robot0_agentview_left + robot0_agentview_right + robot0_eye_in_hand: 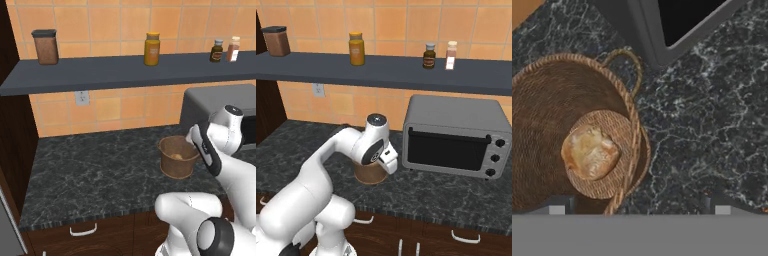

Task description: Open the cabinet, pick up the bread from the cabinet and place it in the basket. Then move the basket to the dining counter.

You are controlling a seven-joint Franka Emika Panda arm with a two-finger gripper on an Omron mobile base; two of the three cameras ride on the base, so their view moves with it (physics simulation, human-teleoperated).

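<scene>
we find the round brown woven basket [176,157] standing upright on the black speckled marble counter [95,172], just left of the grey toaster oven [456,135]. in the hand view, the small golden-tan bread bun [590,152] lies on the basket floor. the two-finger gripper [639,209] hangs above the basket's right rim, near its loop handle [628,64]; its dark fingertips [557,207] stand wide apart, one over the basket, one over bare counter, gripping nothing. on the dark shelf [125,70] above we note a yellow-orange lidded jar [152,49] and a brown canister [45,46]
</scene>
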